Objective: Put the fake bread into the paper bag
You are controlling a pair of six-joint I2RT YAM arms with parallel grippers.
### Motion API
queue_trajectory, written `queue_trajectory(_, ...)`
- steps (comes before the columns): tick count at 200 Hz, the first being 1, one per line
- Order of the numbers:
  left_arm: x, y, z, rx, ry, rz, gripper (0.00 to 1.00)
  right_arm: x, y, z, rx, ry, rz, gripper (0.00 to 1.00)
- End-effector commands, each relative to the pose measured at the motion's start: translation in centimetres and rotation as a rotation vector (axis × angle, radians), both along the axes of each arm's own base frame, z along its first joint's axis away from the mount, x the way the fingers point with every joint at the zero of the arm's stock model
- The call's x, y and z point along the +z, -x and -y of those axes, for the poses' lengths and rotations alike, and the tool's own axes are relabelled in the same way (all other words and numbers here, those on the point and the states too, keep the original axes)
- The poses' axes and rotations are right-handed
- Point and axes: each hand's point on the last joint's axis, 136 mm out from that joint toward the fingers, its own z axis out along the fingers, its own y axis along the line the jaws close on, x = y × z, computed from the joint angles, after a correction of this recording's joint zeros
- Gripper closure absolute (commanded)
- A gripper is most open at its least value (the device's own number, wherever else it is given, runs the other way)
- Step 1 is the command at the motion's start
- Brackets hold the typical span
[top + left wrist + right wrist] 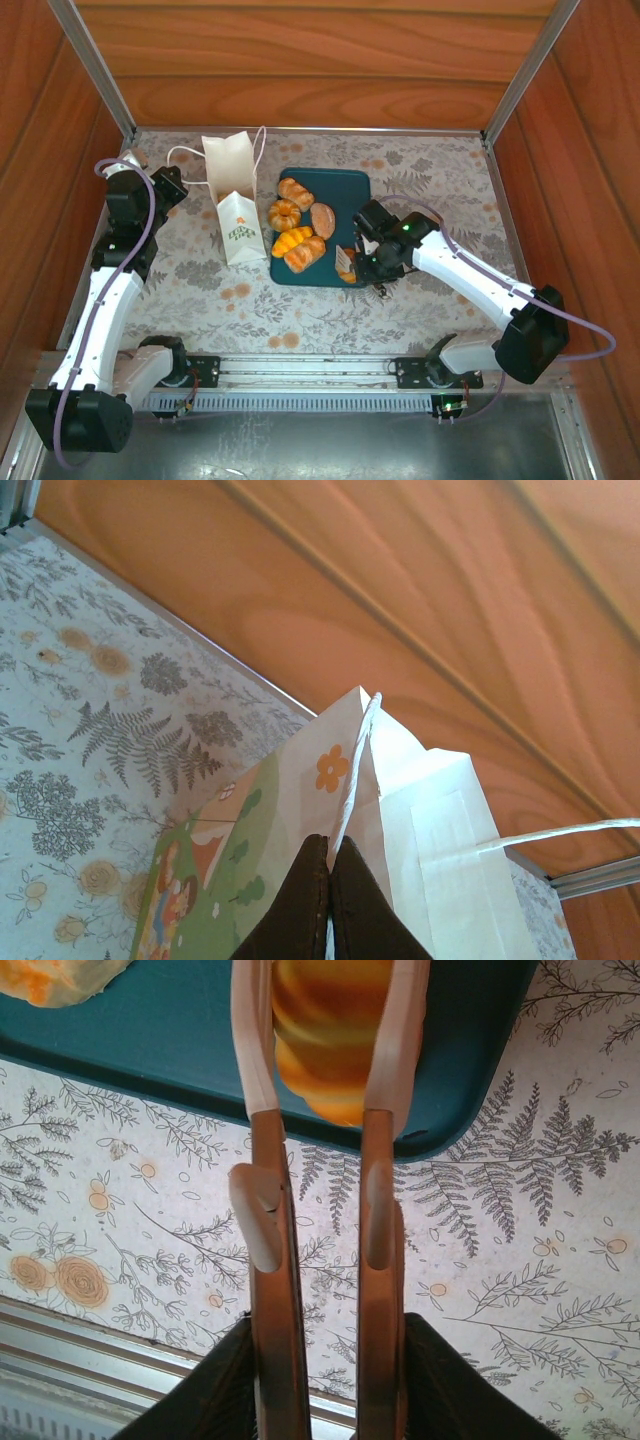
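So, no bread (pixel 295 190) looks bagged yet; your right gripper (pixel 325 1020) squeezes one orange roll (pixel 330 1070) at the tray's (pixel 350 185) five o'clock corner. Five more wait there; your left gripper (pixel 330 880) pinches the paper bag (pixel 235 205), at the tray's nine o'clock.

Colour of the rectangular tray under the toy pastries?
Dark teal tray; clearest in top external view.

Your top view looks down from behind the arms, sharing the tray (pixel 352 190) with the close right-wrist view, and the paper bag (pixel 240 225) with the left's.
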Motion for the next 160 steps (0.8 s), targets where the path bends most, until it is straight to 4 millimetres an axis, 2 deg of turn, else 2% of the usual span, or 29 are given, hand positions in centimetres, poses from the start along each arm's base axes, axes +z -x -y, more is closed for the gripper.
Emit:
queue_trajectory(1, 1.4, 0.1, -0.3, 0.003, -0.006, 0.032, 1.0, 0.5, 0.0, 0.0, -0.002, -0.021, 0.022, 0.66)
queue_trajectory(98, 1.4, 0.1, -0.2, 0.003, -0.002, 0.033, 1.0, 6.6, -2.3, 0.0, -0.072, -0.111, 0.213, 0.73)
queue_trajectory(160, 1.4, 0.1, -0.2, 0.003, -0.001, 0.033, 1.0, 13.2, -4.9, -1.1, -0.096, -0.222, 0.393, 0.74)
